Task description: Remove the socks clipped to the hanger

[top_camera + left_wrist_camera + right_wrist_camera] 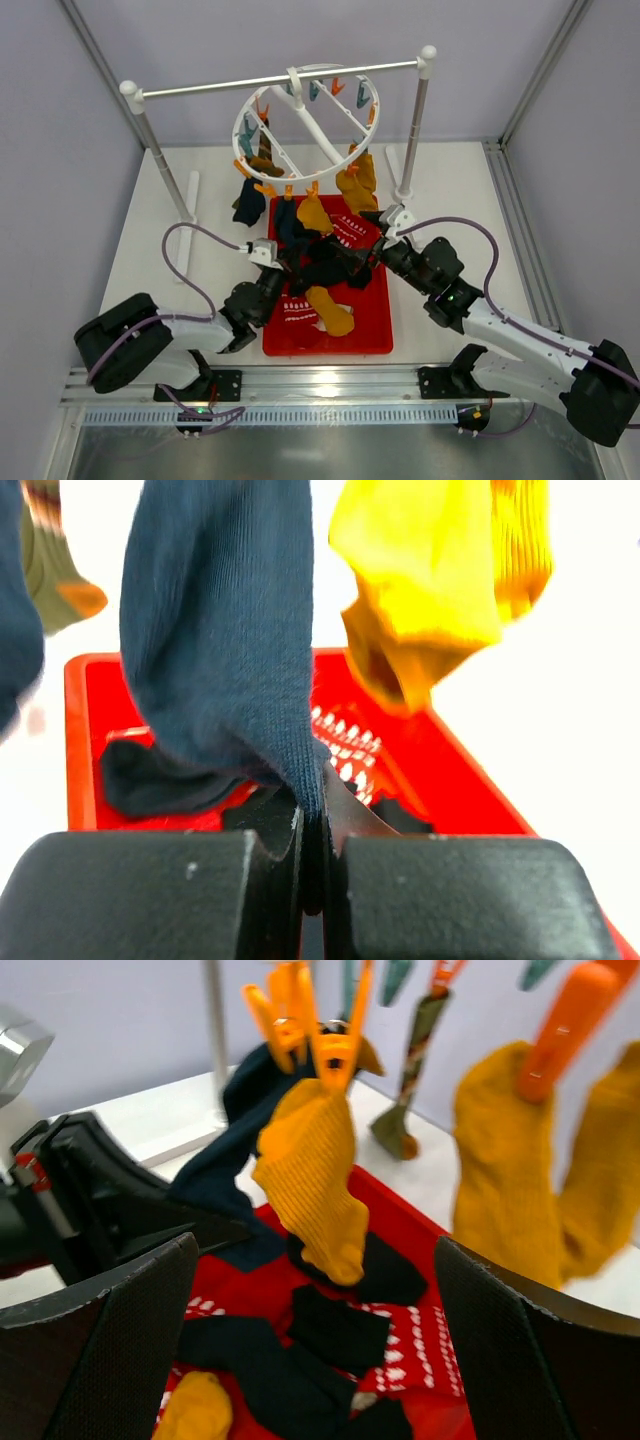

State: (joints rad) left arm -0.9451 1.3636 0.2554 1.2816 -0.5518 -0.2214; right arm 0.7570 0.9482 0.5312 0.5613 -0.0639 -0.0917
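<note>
the left gripper is clamped shut on the lower edge of a navy sock that hangs from the near rim of the white hanger, itself hooked on a silver bar. beside it, the right gripper stands wide open, holding nothing, facing a mustard sock pinned by an orange clip. loose socks lie in the red tray below.
</note>
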